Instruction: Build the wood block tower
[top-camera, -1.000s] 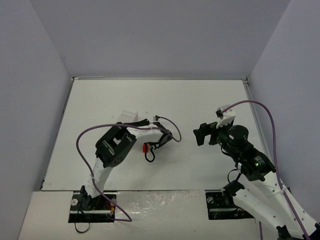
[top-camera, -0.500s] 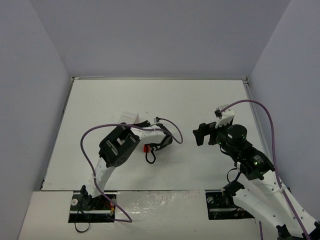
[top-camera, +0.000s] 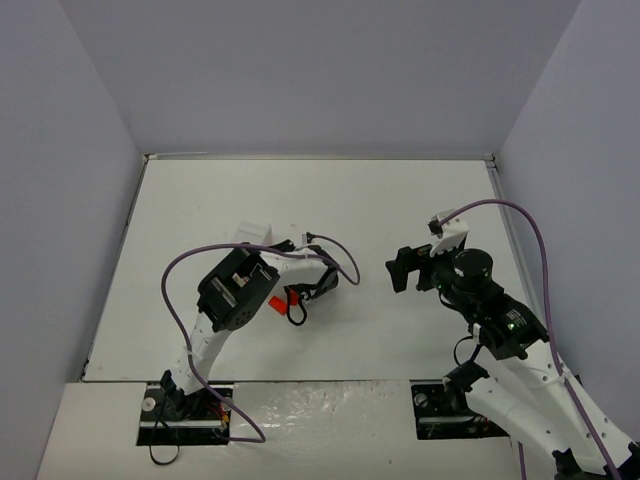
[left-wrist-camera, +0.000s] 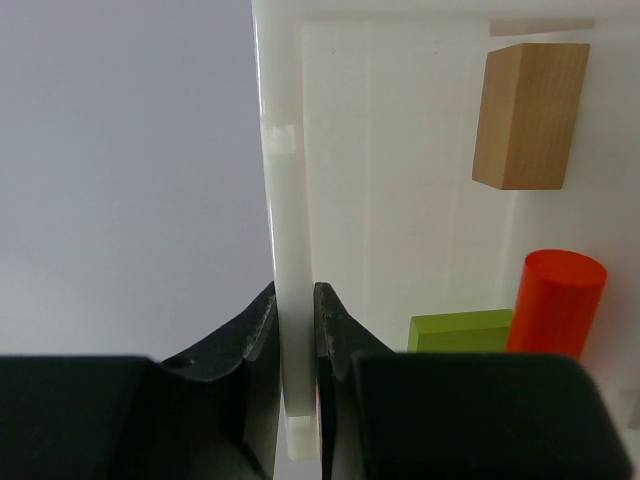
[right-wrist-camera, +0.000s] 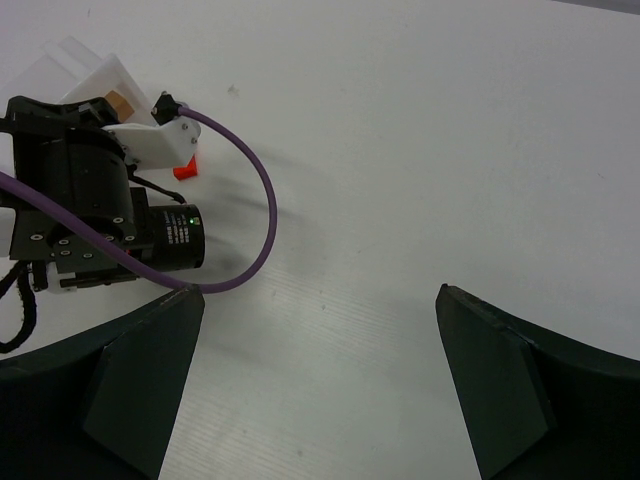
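The left gripper (left-wrist-camera: 295, 300) is clamped on the thin upright wall of the translucent white plastic tray (left-wrist-camera: 285, 180). Inside the tray the tower's pieces lie unstacked: a tan rectangular wooden block (left-wrist-camera: 528, 115), a red wooden cylinder (left-wrist-camera: 558, 300) and, just beside it, a lime-green wooden block (left-wrist-camera: 460, 330). The right gripper (right-wrist-camera: 320, 300) hangs with jaws spread wide, holding nothing, over the bare white table (right-wrist-camera: 420, 150) — open surface runs between the arms and on to the far edge, with grey walls on three sides.

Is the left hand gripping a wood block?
No, the left hand clamps the tray wall; the tan block, green block and red cylinder lie apart.
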